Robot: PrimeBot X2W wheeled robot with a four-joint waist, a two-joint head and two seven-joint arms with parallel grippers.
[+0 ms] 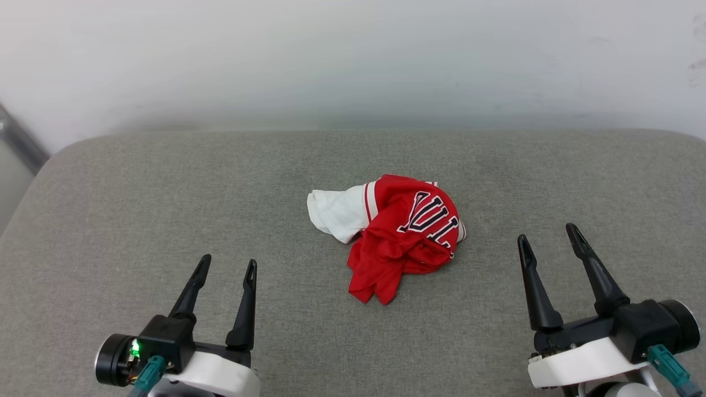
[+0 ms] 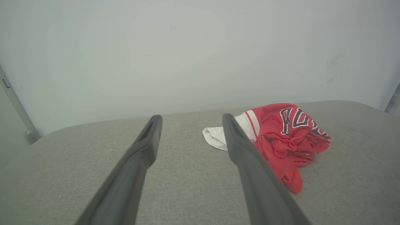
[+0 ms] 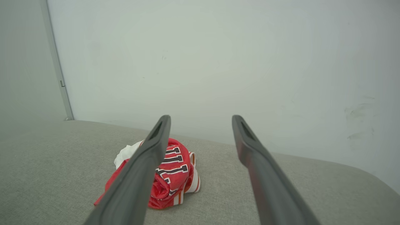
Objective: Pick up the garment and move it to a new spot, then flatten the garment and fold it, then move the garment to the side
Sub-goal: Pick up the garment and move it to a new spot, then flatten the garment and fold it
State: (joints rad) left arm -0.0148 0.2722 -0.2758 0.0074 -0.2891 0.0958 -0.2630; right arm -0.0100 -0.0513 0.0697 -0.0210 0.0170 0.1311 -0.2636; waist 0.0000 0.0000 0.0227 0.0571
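Observation:
The garment (image 1: 400, 234) lies crumpled in a heap at the middle of the grey cushioned surface (image 1: 165, 193): red fabric with black white-outlined letters on top and a white sleeve sticking out to its left. My left gripper (image 1: 228, 264) hovers open at the lower left, well apart from it. My right gripper (image 1: 547, 236) stands open at the lower right, also apart. In the left wrist view the garment (image 2: 287, 137) sits beyond and right of the fingers (image 2: 240, 147). In the right wrist view the garment (image 3: 175, 175) lies left of centre, partly behind the left finger (image 3: 150, 156).
A pale wall (image 1: 353, 55) rises behind the surface's far edge. A grey metal post (image 1: 19, 140) stands at the far left corner. Bare grey cushion stretches on all sides of the heap.

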